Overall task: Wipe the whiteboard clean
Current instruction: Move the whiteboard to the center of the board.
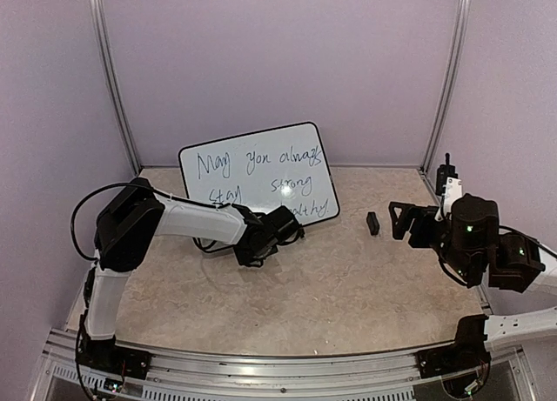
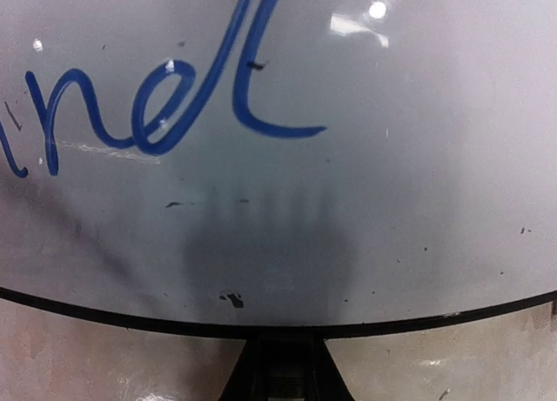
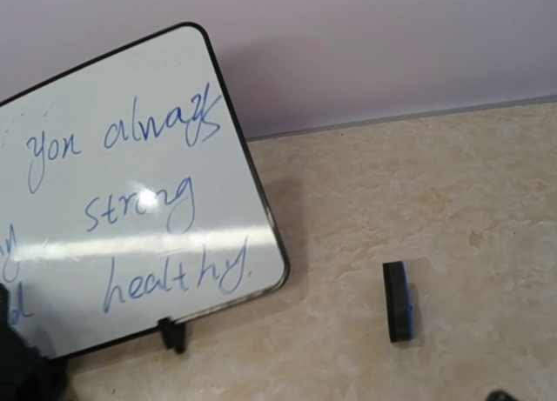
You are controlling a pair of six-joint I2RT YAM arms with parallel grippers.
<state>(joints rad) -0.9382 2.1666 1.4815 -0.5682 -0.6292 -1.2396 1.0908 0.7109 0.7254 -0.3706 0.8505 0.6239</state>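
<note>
Beige marbled tabletop point(image 1: 348, 288) carries a glossy white, black-rimmed whiteboard point(image 1: 261, 170) near its far edge; my left gripper point(image 1: 290, 223) sits clenched close before it, my right gripper point(image 1: 397, 220) gapes, empty.

Robot test cell in a lab

2 robot arms, the left arm point(image 1: 187, 220) and the right arm point(image 1: 487, 244), are bolted at the near edge of a beige, stone-patterned table point(image 1: 348, 297), just behind a ribbed aluminium rail point(image 1: 261, 366). Plain lilac wall panels point(image 1: 278, 62) box the table in at the back and on both sides, joined at the corners by bare metal uprights point(image 1: 113, 88). A loose black cable point(image 1: 83, 214) loops off the left arm, and a handwritten whiteboard point(image 1: 258, 170) stands on the tabletop near the back panel.
</note>
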